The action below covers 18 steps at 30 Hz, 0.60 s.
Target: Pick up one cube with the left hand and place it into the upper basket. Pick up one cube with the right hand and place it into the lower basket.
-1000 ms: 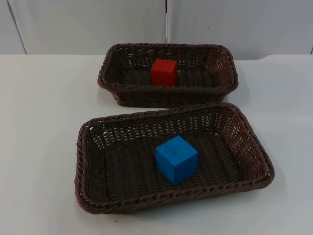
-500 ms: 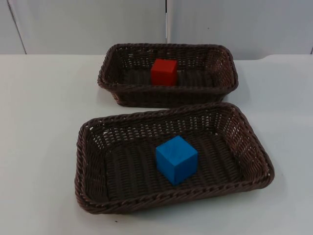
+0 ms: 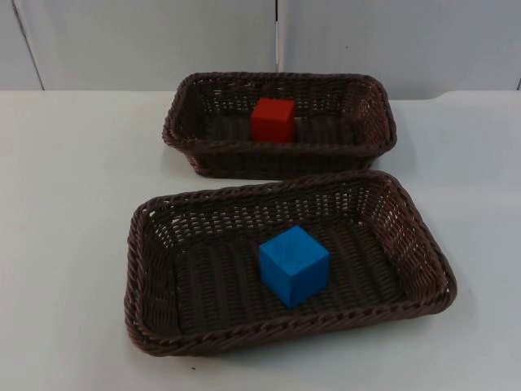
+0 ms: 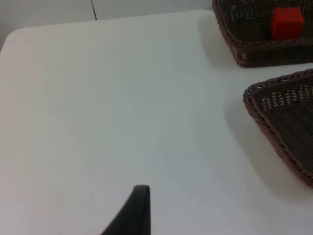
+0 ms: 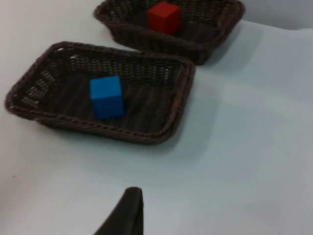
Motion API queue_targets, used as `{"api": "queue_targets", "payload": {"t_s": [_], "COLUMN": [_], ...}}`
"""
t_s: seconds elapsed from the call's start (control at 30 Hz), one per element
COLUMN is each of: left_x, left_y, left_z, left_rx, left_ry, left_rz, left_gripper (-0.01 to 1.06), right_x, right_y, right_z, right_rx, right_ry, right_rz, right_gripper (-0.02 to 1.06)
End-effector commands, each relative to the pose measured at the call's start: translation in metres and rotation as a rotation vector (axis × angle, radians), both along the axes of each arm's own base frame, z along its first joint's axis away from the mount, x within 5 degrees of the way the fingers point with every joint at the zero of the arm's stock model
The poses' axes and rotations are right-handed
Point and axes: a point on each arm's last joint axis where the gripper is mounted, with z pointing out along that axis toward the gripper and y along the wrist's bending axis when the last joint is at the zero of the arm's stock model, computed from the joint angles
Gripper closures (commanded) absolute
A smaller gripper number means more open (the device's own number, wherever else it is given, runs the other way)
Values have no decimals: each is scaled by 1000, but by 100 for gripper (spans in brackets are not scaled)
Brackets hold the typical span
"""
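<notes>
The red cube sits on the floor of the upper basket, a little left of its middle, in the upper centre of the top view; the blue cube rests in the lower basket, near the middle and turned corner-on to the camera. Both cubes are plain, matte and sharp-edged, each upright on one face and apart from the basket walls. The baskets are dark brown woven trays with braided rims, set one behind the other and nearly touching, the lower one slightly skewed. Neither hand is near them — the left hand hangs over bare white tabletop, well apart from the baskets and the red cube, and the right hand hangs over tabletop too, the lower basket with its blue cube ahead of it. For both hands, I cannot tell whether the fingers are apart or together. A grey partition wall closes off the far edge.
</notes>
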Motion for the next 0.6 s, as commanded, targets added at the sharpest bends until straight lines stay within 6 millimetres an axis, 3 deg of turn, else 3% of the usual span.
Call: {"api": "queue_targets", "payload": {"t_s": [0.0,0.57], "left_x": [0,0], "left_y": [0,0], "left_z": [-2,-2], "left_rx": [-10,-10], "left_ry": [2,2], "left_rz": [4,4], "left_gripper": [0,0], "right_x": [0,-1], "right_y": [0,2], "right_z": [-1,-1], "right_rx": [-1,-2], "right_ry": [-4,-4], "right_rz": [-80,-369], "right_gripper": [-1,-1]}}
